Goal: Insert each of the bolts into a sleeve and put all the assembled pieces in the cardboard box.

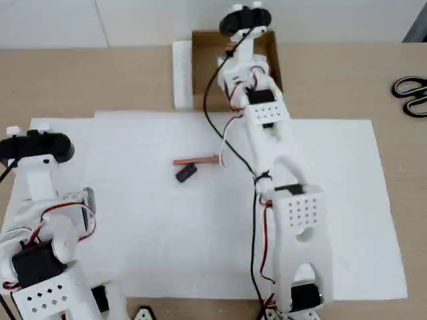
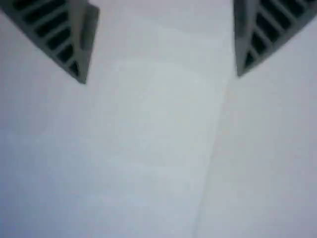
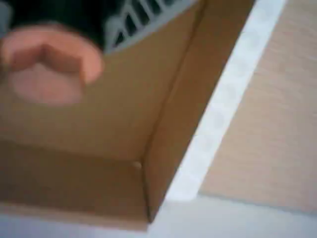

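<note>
Copper bolt [image 3: 47, 64], prob. already sleeved, sits pinched in the right gripper [image 3: 74, 39], directly over the cardboard box [image 3: 168, 124] floor nr a corner. You release straight down, no sideways shift. Loose bolt [image 1: 197, 161] lies on the white sheet [image 1: 147, 233], long axis side-to-side, w/ the loose sleeve [image 1: 186, 173] just beside. Left gripper [image 2: 158, 74], fingers spread, sits well apart from both.
</note>
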